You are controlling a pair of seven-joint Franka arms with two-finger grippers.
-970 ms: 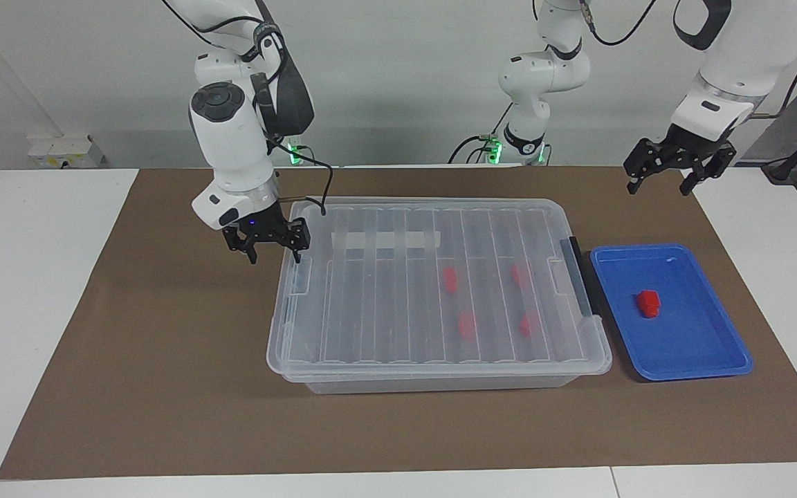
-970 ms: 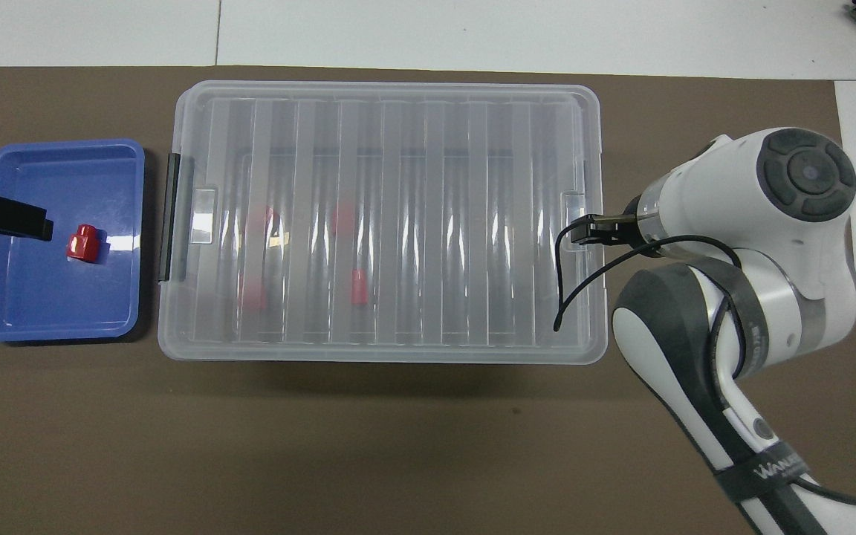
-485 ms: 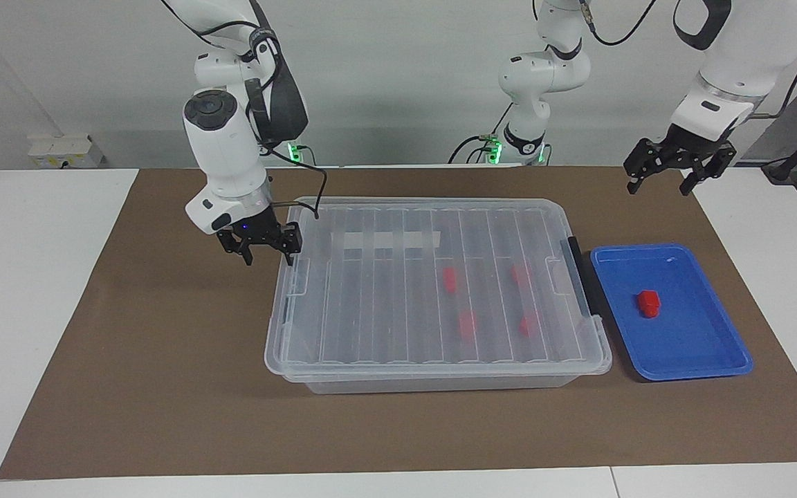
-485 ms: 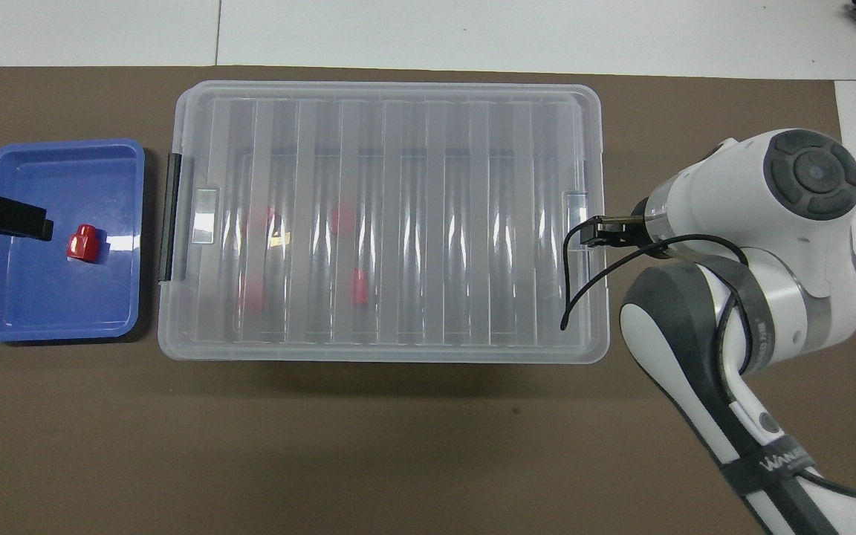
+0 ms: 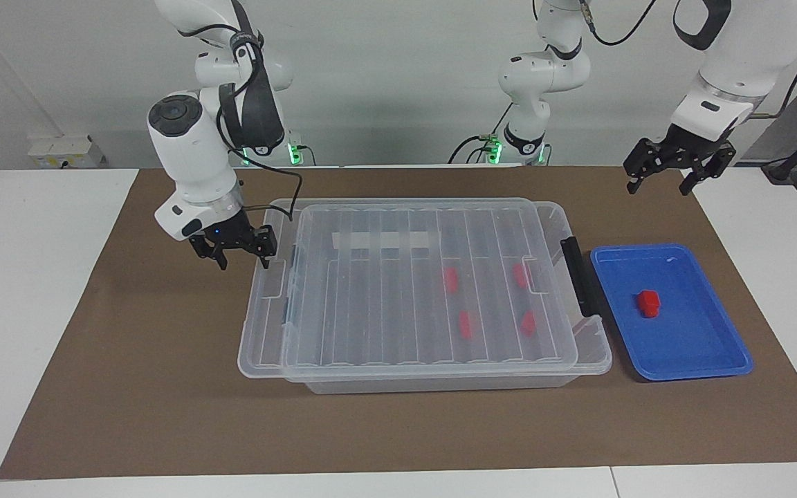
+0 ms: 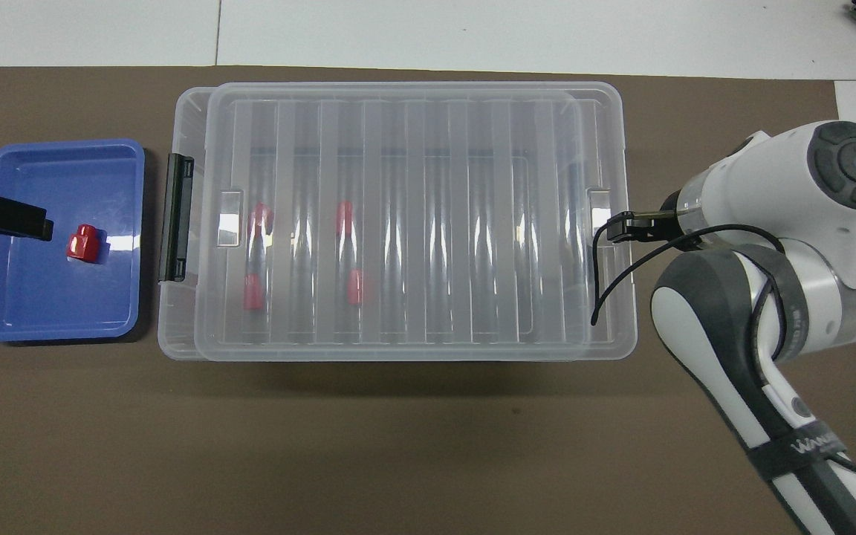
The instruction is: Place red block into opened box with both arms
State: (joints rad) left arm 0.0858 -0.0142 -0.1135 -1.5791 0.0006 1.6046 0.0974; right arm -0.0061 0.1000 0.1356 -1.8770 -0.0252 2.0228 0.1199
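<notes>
The red block (image 5: 648, 303) (image 6: 83, 243) stands in the blue tray (image 5: 689, 353). The clear box (image 5: 596, 349) (image 6: 181, 327) lies mid-table. Its ribbed lid (image 5: 385, 311) (image 6: 413, 223) sits shifted toward the right arm's end, baring a narrow strip of the box beside the black handle (image 5: 582, 277). My right gripper (image 5: 243, 261) (image 6: 617, 227) is low at the lid's overhanging end, jaws apart, one finger against the lid's lip. My left gripper (image 5: 659, 187) (image 6: 34, 223) hangs open and empty, up in the air over the blue tray's end.
Several more red blocks (image 5: 465, 324) lie inside the box under the lid. A brown mat (image 5: 163, 387) covers the table. A loose black cable (image 6: 599, 297) from the right arm dangles over the lid's end.
My right gripper has moved toward the right arm's end of the table and the lid has slid with it, uncovering a strip of the box by the handle. The left arm has not moved.
</notes>
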